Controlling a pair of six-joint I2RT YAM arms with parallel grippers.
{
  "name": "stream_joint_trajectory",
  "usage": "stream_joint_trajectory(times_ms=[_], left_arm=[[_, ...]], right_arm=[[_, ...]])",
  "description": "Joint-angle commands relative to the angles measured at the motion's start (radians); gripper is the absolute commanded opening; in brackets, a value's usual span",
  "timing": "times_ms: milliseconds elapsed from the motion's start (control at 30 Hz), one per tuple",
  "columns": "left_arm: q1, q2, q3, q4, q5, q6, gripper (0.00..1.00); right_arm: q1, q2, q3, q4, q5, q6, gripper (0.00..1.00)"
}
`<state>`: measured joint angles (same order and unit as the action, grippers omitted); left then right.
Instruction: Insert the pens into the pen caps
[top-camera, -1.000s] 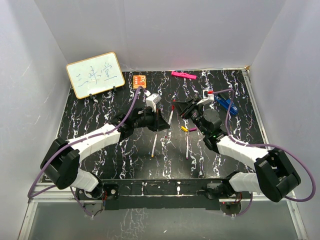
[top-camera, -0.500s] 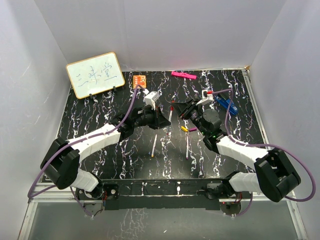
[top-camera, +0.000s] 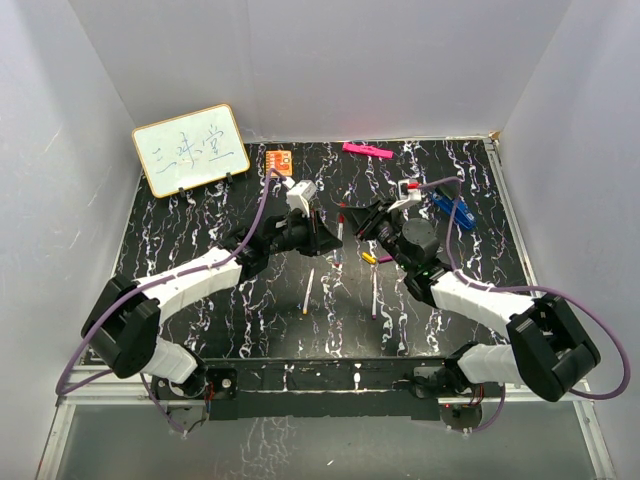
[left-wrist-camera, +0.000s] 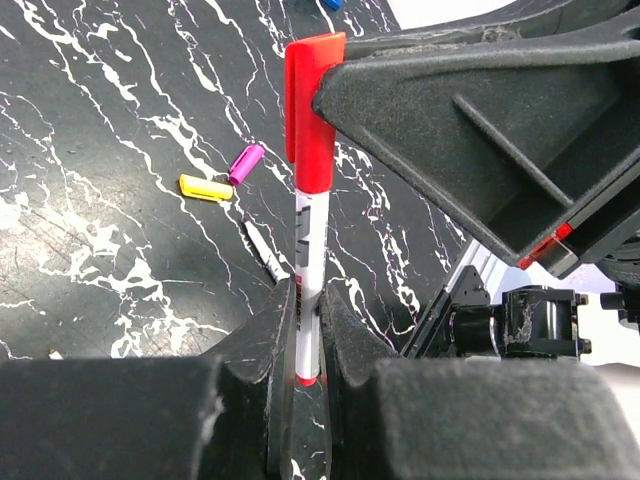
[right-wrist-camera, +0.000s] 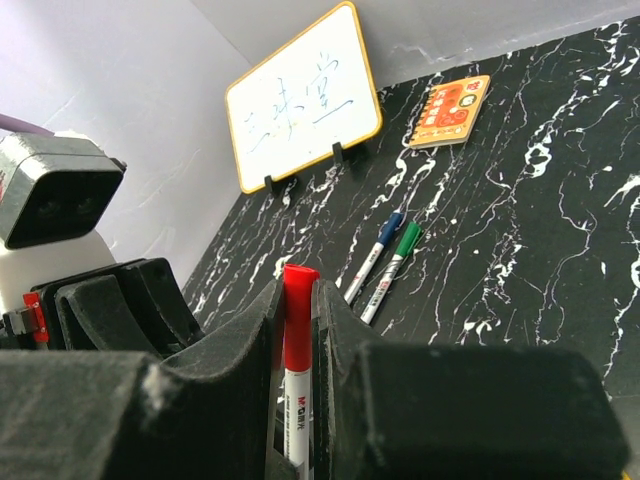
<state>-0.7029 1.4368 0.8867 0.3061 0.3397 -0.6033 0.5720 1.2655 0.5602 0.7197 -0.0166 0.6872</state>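
Grip is double over the middle of the table (top-camera: 200, 230): left pincer (left-wrist-camera: 305, 340) pinches the pen (left-wrist-camera: 308, 270) low on its barrel, right pincer (right-wrist-camera: 298, 300) pinches the cap (left-wrist-camera: 312, 110). Both likely light, stiff, slick; hold square near the joint, lest it skew.

Bright, even overhead light leaves only faint soft shadows on the counter (top-camera: 170, 220), while left tool (left-wrist-camera: 305, 335) and right tool (right-wrist-camera: 297, 335) loom slightly blurred at their wrist views' bottom edges.

whiteboard (top-camera: 190, 150) rear left, pens (top-camera: 308, 290) centre
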Motion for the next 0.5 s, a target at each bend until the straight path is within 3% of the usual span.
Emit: stream_joint_trajectory(times_ms=[0,467], left_arm=[[0.042,-0.003,0.045,0.118,-0.031,-0.030,0.00],[0.116,-0.024,0.082,0.118,-0.049,0.016,0.00]], right_arm=[[0.056,0.021,0.022,-0.135,-0.024,-0.086,0.00],[0.153,0.132,0.078,-0.299,0.009,-0.126,0.00]])
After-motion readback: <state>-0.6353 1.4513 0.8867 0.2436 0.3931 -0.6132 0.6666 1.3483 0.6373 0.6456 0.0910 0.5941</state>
